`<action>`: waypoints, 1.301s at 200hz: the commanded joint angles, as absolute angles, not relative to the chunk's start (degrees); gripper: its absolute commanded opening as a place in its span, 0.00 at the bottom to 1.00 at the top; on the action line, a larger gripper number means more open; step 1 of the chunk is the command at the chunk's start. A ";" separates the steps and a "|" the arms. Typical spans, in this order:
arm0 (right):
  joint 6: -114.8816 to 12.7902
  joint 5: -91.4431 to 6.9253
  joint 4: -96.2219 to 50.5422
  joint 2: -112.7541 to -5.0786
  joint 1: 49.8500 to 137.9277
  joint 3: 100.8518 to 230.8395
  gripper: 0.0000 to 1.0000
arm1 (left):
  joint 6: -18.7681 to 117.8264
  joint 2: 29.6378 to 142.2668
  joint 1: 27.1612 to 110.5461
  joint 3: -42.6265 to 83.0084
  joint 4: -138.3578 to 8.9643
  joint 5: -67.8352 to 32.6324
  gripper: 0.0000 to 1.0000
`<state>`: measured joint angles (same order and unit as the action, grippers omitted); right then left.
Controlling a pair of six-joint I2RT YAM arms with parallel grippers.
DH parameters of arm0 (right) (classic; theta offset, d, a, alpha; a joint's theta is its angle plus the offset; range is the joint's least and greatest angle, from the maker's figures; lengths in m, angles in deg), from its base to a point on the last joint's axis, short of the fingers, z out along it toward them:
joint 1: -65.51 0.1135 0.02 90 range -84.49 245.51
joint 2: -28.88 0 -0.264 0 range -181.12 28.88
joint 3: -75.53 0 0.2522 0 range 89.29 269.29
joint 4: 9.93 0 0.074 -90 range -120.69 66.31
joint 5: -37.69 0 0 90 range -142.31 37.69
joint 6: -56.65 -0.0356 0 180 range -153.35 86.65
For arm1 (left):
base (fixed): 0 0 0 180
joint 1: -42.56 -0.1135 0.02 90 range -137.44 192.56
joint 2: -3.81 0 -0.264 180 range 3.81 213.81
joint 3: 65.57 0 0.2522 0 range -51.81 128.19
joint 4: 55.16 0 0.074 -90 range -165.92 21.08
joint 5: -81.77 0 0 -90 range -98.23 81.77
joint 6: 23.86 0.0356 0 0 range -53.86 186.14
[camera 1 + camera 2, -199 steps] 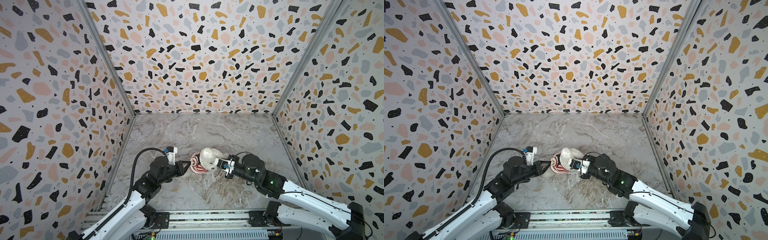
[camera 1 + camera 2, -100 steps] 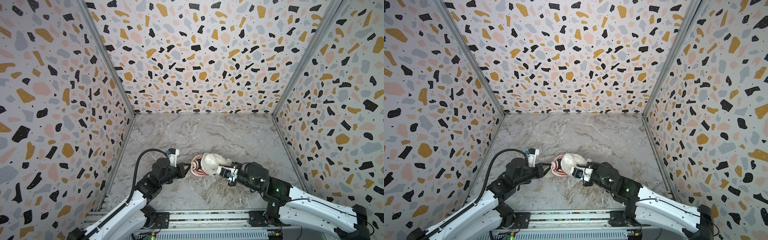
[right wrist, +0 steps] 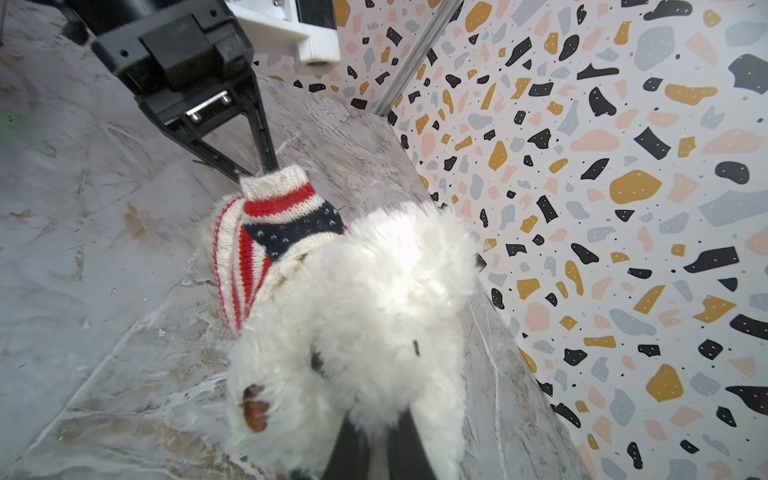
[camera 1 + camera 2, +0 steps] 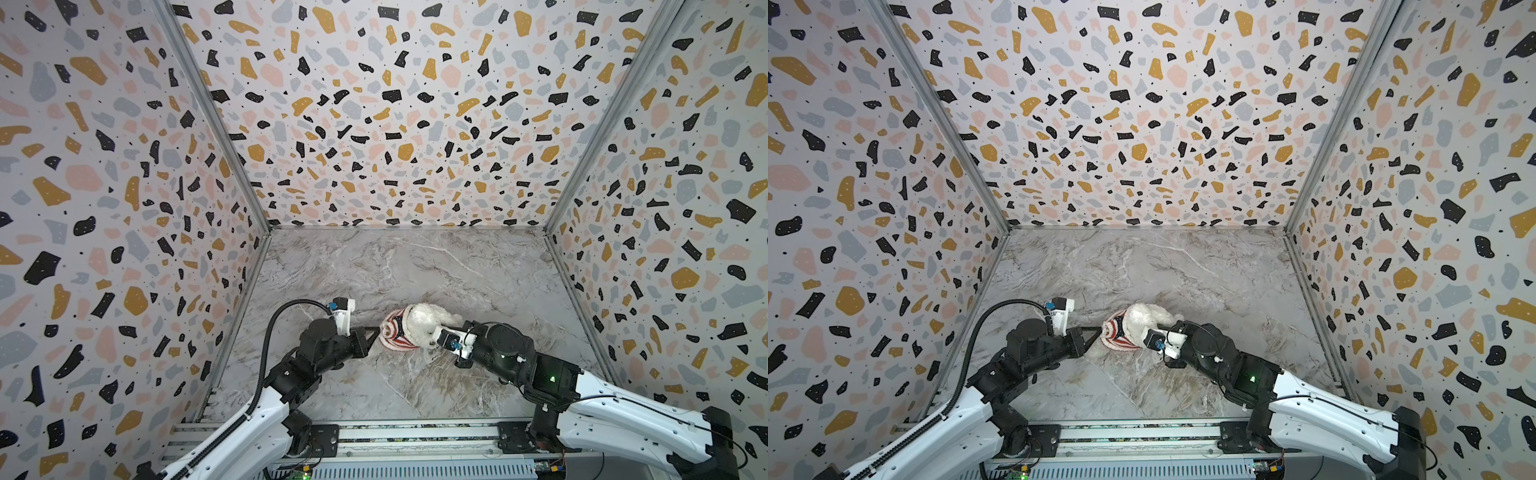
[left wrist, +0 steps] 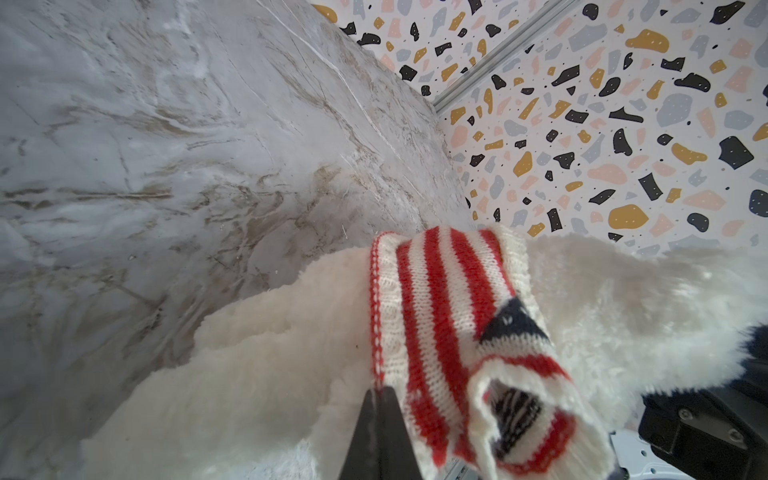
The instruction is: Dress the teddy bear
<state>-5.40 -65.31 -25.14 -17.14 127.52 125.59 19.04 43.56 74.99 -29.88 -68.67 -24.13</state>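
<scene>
The teddy bear (image 4: 430, 322) (image 4: 1148, 316), white and fluffy, is held up above the marble floor with a red-and-white striped knit top (image 4: 392, 334) (image 4: 1115, 332) round its body. In the left wrist view my left gripper (image 5: 380, 392) is shut on the red-edged hem of the striped top (image 5: 440, 316). Its tips (image 4: 376, 330) meet the top's left side in both top views. My right gripper (image 3: 376, 422) is shut on a tuft of the bear's head fur (image 3: 357, 316), close to its face. In the top views its wrist camera hides the tips.
Terrazzo-patterned walls (image 4: 374, 124) close in the marble floor (image 4: 415, 266) on three sides. A metal rail (image 4: 395, 436) runs along the front edge under both arm bases. The left arm's black cable (image 4: 274, 324) loops up beside the left wall.
My right arm has sunk lower and drawn the bear's head slightly right and down. The left jaws have closed fully on the top's hem and stayed almost in place.
</scene>
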 commanded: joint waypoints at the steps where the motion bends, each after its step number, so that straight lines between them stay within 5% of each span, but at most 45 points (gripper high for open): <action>1: -6.81 -70.42 -24.47 -17.16 127.45 129.17 0.00 | 20.58 41.86 74.65 -31.46 -73.30 -21.57 0.08; 79: -4.18 -65.24 -19.06 -15.86 129.58 126.66 0.00 | 20.55 39.67 74.68 -28.69 -70.75 -24.83 0.27; 120: -11.84 -73.48 -19.23 -20.40 128.50 129.47 0.00 | 22.14 37.09 74.78 -30.48 -67.11 -26.77 0.44; 177: -20.33 -70.05 -21.95 -23.50 125.39 130.96 0.00 | 16.37 35.66 74.82 -40.53 -46.41 -22.43 0.46; 260: -20.69 -67.78 -21.09 -22.40 124.48 129.83 0.00 | 16.08 46.01 76.02 -39.11 -35.80 -23.06 0.41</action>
